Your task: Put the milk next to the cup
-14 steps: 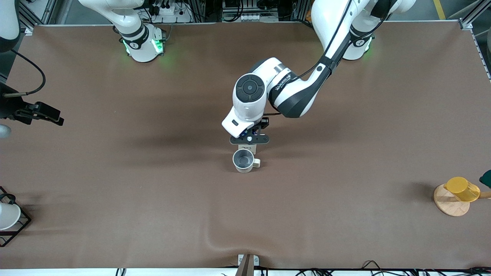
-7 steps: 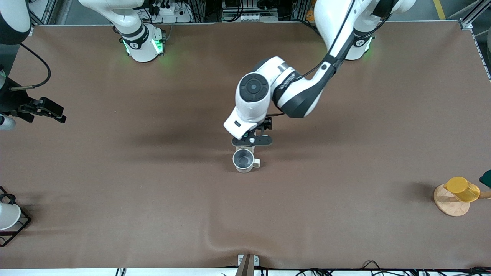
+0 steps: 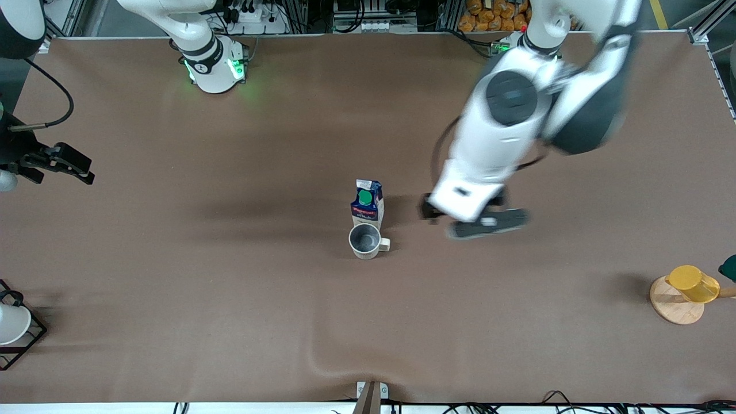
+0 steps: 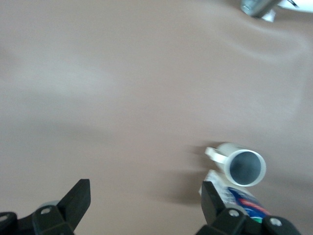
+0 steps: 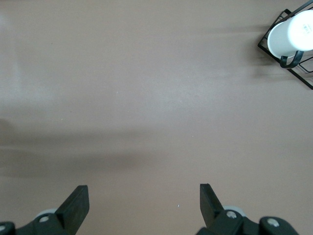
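The milk [image 3: 367, 202], a dark blue carton with a green cap, stands upright on the brown table, touching or almost touching the cup [image 3: 365, 240] and just farther from the front camera. The cup is an off-white mug with a grey inside. My left gripper [image 3: 482, 223] is open and empty, up in the air over bare table toward the left arm's end from the milk. The left wrist view shows the cup [image 4: 243, 167] and the milk [image 4: 241, 201] beside one of the left gripper's [image 4: 145, 205] fingers. My right gripper [image 3: 69, 167] waits open over the right arm's end, empty in its wrist view [image 5: 144, 203].
A yellow cup [image 3: 693, 283] lies on a wooden disc [image 3: 673, 307] at the left arm's end. A plain white cup [image 3: 10, 325] sits in a black wire rack at the right arm's end and also shows in the right wrist view [image 5: 296, 32]. The table cover has a wrinkle [image 3: 328, 363] near the front edge.
My left gripper has let go of the milk, risen and swung away toward the left arm's end. The milk now stands uncovered beside the cup. The right arm has barely moved.
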